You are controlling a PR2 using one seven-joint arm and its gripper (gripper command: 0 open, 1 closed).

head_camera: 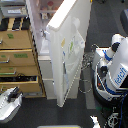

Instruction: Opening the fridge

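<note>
Here, fridge (52, 45) at centre, upper door (70, 50) swung open, free edge pointing away from the white robot base (112, 70). Beside the fridge, tan cabinet (20, 62); below that, gripper (12, 95), finger state indiscernible.

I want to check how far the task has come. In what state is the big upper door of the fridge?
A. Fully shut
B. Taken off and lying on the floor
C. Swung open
C: the fridge door stands swung out, showing its outer side.
</note>
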